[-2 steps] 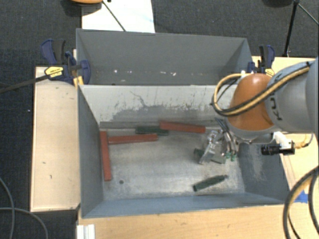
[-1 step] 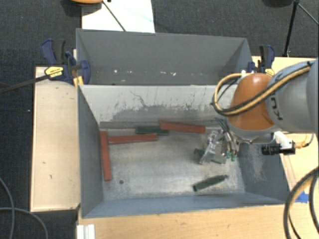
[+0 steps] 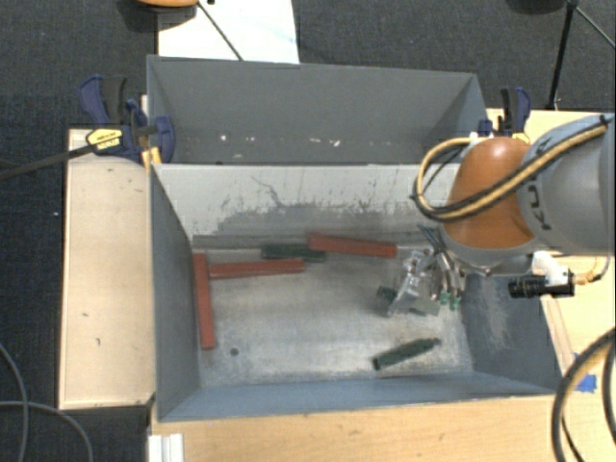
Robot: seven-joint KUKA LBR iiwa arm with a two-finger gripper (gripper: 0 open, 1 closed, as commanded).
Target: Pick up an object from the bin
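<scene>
Where the arm reaches in from the right, its orange wrist cover (image 3: 486, 200) sits above the right side of the grey metal bin (image 3: 178, 258), with cables looped round it. The gripper (image 3: 422, 287) hangs under that, low over the bin floor, in the right half and nearer the back wall than the front.

Gripper state: cannot tell. The metal parts at the tip merge with the grey floor. Cannot tell whether it holds anything either.

Nearest things:
- long red-brown flat bar (image 3: 351, 247), lying along the foot of the back wall. Its right end is just left of the gripper; contact or not, cannot tell.
- short dark green stick (image 3: 406, 353), flat on the floor toward the front wall, slightly tilted. It lies on the front side of the gripper, clearly apart from it.
- small grey lump (image 3: 390, 301), just beside the gripper on its left-front side. Could be a loose thing or part of the tool, cannot tell.

Further left, well apart from the gripper:
- second dark green stick (image 3: 282, 252), by the back wall, at the left end of the long bar.
- second red-brown bar (image 3: 255, 269), lying crosswise just in front of that stick.
- third red-brown bar (image 3: 205, 301), running front to back near the left wall. Its back end meets the second bar's left end in an L.
</scene>
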